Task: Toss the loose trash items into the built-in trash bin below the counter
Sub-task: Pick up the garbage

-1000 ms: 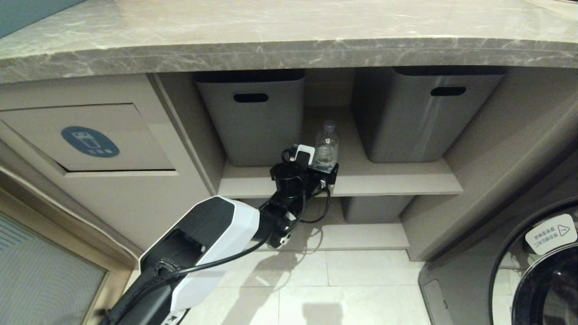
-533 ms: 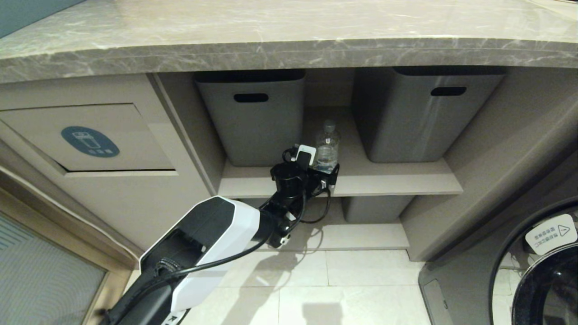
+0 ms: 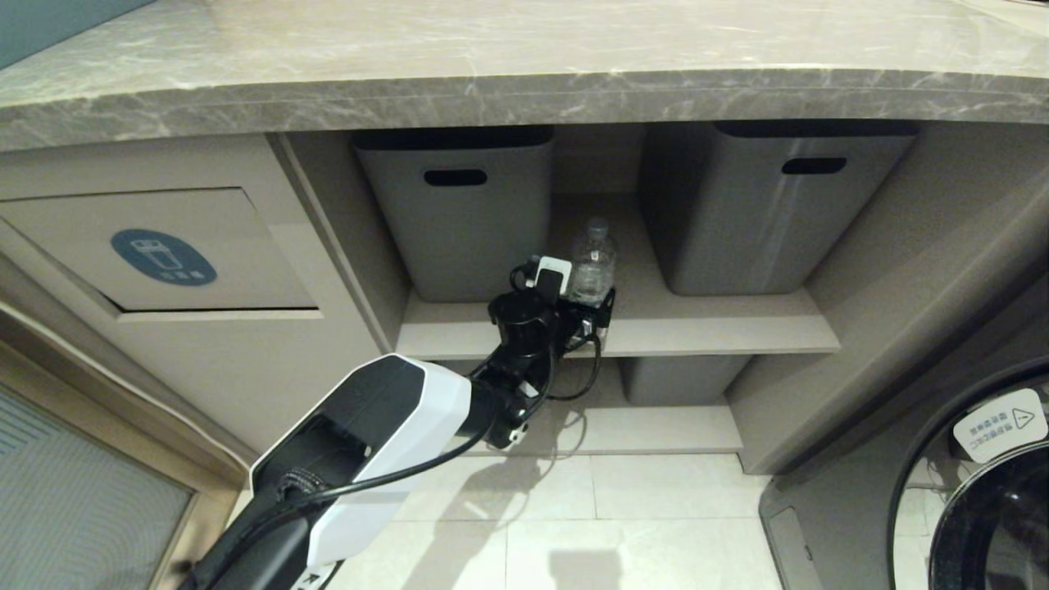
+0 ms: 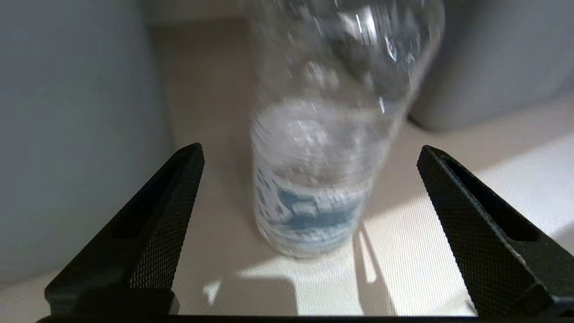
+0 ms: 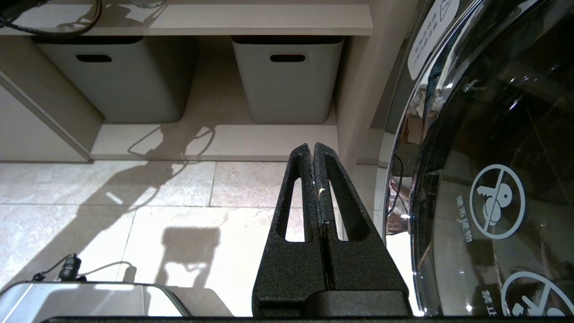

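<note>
A small clear water bottle [image 3: 592,260] with a white-blue label stands upright on the upper shelf [image 3: 705,332], between two grey tubs. My left gripper [image 3: 587,308] is at the shelf's front edge, level with the bottle's lower part. In the left wrist view the left gripper [image 4: 310,149] is open wide, with the bottle [image 4: 320,170] just ahead of the two fingertips and touching neither. The built-in trash bin flap [image 3: 246,246], with its blue oval sticker, is shut at the left under the marble counter [image 3: 524,49]. My right gripper [image 5: 312,146] hangs shut and empty over the floor tiles.
Grey tubs [image 3: 459,221] [image 3: 762,213] flank the bottle closely. Another tub [image 3: 680,378] sits on the lower shelf. A washing machine door [image 3: 983,500] stands at the right, close beside the right gripper. Pale floor tiles [image 3: 656,524] lie below.
</note>
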### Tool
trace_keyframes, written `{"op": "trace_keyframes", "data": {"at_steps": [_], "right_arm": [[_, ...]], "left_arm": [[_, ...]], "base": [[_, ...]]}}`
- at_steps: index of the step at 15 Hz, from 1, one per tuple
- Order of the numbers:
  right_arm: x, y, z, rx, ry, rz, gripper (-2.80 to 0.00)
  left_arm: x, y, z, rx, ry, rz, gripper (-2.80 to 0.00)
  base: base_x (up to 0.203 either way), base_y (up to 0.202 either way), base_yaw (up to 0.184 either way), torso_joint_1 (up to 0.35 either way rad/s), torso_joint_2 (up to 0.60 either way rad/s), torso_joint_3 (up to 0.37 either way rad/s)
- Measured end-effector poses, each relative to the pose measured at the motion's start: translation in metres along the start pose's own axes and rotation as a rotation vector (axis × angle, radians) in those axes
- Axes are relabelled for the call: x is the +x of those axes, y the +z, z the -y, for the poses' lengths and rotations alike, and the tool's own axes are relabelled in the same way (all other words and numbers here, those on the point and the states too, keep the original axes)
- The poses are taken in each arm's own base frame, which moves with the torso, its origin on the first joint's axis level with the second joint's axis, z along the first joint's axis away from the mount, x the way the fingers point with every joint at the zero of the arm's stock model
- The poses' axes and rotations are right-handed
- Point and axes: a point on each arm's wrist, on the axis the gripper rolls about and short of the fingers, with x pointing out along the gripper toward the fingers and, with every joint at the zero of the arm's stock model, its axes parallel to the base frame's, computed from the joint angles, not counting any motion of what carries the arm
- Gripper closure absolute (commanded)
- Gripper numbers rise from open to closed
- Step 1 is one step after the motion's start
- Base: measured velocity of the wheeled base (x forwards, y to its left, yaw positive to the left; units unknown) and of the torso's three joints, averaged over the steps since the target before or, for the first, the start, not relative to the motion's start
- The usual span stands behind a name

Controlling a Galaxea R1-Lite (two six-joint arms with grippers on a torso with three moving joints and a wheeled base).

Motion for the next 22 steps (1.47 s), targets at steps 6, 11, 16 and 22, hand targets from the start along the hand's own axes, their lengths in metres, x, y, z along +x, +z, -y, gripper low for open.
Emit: {"op": "trace_keyframes", "data": {"at_steps": [6,11,16,22], "right_arm": [[0.0,0.0,0.0,0.0,0.0,0.0,0.0],[0.0,0.0,0.0,-0.001,0.0,0.0,0.0],[0.0,0.0,0.0,-0.001,0.0,0.0,0.0],[0.0,0.0,0.0,-0.001,0.0,0.0,0.0]], "left_arm": [[-0.014,0.011,-0.001,0.001,0.031,-0.041,-2.8],[-0.042,0.026,-0.002,0.017,0.017,-0.112,-2.8],[-0.061,0.036,0.007,0.02,-0.014,-0.159,-2.8],[-0.064,0.023,0.01,0.032,-0.061,-0.185,-2.8]], "base": [[0.0,0.0,0.0,0.0,0.0,0.0],[0.0,0.0,0.0,0.0,0.0,0.0],[0.0,0.0,0.0,0.0,0.0,0.0],[0.0,0.0,0.0,0.0,0.0,0.0]]}}
